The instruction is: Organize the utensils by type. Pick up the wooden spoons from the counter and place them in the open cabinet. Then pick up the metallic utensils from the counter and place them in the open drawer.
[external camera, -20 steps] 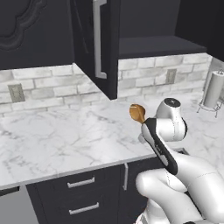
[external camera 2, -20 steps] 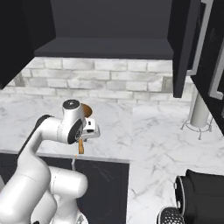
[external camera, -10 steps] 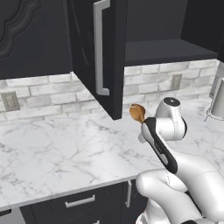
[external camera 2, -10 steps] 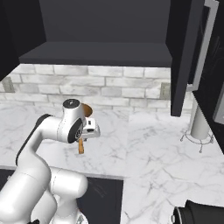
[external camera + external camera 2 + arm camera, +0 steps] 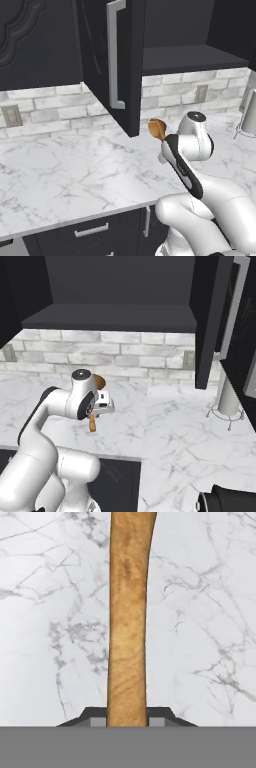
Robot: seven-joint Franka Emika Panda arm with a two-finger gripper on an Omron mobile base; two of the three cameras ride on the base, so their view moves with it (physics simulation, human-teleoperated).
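Note:
A wooden spoon (image 5: pixel 127 622) hangs above the counter (image 5: pixel 200 612) with my gripper (image 5: pixel 127 714) shut on its handle. In the right base view the gripper (image 5: pixel 95 410) sits just past my wrist, with the spoon's bowl (image 5: pixel 100 381) above it and the handle end below. The bowl (image 5: pixel 156 129) also pokes out beside the wrist in the left base view. The open cabinet (image 5: pixel 190 57) is up and behind, its dark shelf (image 5: pixel 115 318) bare, its door (image 5: pixel 107 60) swung out to the left. The other utensils and the drawer are out of view.
A silver stand (image 5: pixel 228 398) rises on the counter (image 5: pixel 175 431) at the right, below the cabinet's other door (image 5: pixel 212 321). Wall outlets (image 5: pixel 11 116) sit in the brick backsplash. Base cabinet fronts (image 5: pixel 90 231) run under the counter's edge. A dark round object (image 5: pixel 230 501) lies bottom right.
The whole picture has shifted in both base views, so the camera has moved: cabinet and shelf loom larger, the counter sits lower. The spoon stays in the gripper in the same pose.

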